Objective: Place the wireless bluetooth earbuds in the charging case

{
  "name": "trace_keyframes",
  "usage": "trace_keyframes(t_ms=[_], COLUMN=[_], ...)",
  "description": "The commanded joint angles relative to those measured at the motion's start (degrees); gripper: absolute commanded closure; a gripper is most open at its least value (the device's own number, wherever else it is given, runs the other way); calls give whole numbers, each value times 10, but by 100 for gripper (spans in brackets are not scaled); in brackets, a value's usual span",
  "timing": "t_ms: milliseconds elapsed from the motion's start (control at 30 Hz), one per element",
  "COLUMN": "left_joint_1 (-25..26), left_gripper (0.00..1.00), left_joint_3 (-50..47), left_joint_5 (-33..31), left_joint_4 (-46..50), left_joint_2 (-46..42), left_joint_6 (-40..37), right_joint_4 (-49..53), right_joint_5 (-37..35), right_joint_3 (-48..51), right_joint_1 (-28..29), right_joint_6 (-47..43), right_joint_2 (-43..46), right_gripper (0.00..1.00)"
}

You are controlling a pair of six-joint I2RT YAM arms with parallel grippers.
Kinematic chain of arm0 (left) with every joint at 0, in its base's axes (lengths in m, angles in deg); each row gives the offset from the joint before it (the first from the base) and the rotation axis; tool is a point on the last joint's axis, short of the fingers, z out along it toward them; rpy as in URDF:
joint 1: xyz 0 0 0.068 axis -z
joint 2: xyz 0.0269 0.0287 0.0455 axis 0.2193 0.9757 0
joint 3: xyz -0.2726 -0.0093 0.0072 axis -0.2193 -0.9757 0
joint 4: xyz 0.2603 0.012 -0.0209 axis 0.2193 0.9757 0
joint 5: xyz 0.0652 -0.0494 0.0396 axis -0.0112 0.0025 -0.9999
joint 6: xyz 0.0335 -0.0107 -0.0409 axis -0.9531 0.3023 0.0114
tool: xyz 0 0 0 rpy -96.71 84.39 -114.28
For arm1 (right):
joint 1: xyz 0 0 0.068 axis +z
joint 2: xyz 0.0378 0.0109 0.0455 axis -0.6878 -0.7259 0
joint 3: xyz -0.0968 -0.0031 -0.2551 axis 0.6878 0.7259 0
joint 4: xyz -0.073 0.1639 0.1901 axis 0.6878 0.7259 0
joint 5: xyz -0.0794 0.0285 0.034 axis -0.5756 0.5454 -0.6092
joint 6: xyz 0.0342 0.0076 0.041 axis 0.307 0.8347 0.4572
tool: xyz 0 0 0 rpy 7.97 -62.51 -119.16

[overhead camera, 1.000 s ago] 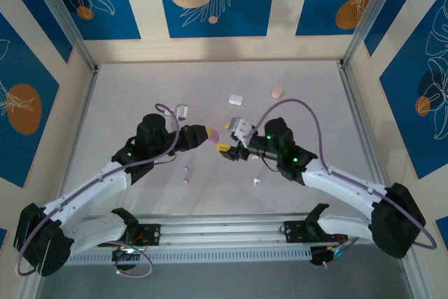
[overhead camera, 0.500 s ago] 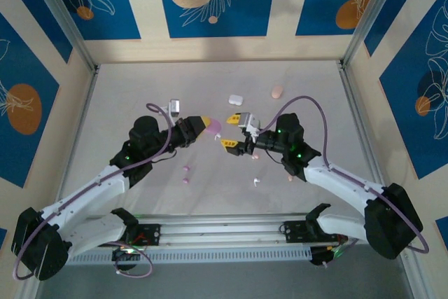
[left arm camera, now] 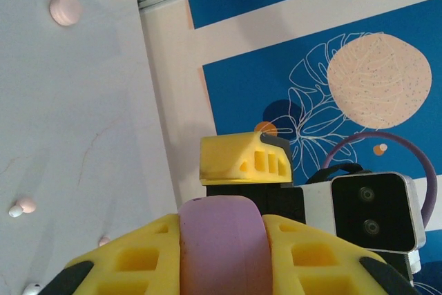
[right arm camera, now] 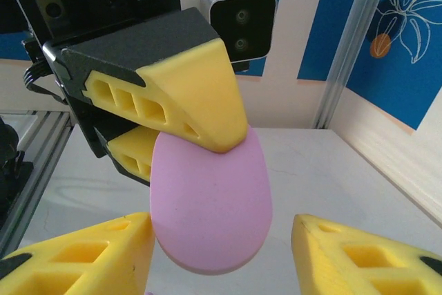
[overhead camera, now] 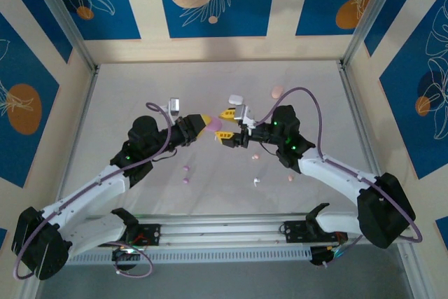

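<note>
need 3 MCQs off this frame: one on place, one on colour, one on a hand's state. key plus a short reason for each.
1. Where is the peach-pink case?
A) on the table near the far wall
B) gripped by a hand
C) beside the arm bases

2. What colour is the case in the left hand?
A) white
B) pale purple
C) green

3. How is the right hand?
A) shut on an earbud
B) shut on the case
C) open, one finger on each side of the case

Key: 1 A, it lies on the table by the far wall. 2 B, the pale purple case is pinched in that hand. 3 C, the right wrist view shows gaps between its fingers and the case.
</note>
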State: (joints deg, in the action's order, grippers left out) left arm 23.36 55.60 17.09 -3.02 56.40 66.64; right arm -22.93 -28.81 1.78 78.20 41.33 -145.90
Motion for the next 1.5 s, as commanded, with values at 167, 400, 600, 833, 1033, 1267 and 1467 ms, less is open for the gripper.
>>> trace_keyframes(t_ms=[167,400,600,833,1033,1267,1467], left_joint_1=[5,5,5,5,5,4,5], left_gripper=[86,86,86,72,36,20,20], left_joint_3=[2,5,6,11,43,68,5], left_joint_5=[19,23,23,25,33,59,114], left_joint_4=[-34,-36,-35,-22,41,114,40], left_joint_2=[4,4,0,-2,-16,-40,-59], left_joint_6=[7,4,2,-24,-163,-453,-652], right_joint_4=[9,15,29,64,128,207,228], right_joint_5=[19,22,25,58,127,224,274], right_joint_3=[-28,-34,-37,-53,-82,-124,-144], right_joint_1=[-2,-2,-5,-10,-31,-63,-71], right_joint_6=[-1,-1,-4,8,60,113,117], right_joint_2=[-11,-17,-15,-9,-9,-16,-16], right_gripper=[46,48,52,66,68,69,69])
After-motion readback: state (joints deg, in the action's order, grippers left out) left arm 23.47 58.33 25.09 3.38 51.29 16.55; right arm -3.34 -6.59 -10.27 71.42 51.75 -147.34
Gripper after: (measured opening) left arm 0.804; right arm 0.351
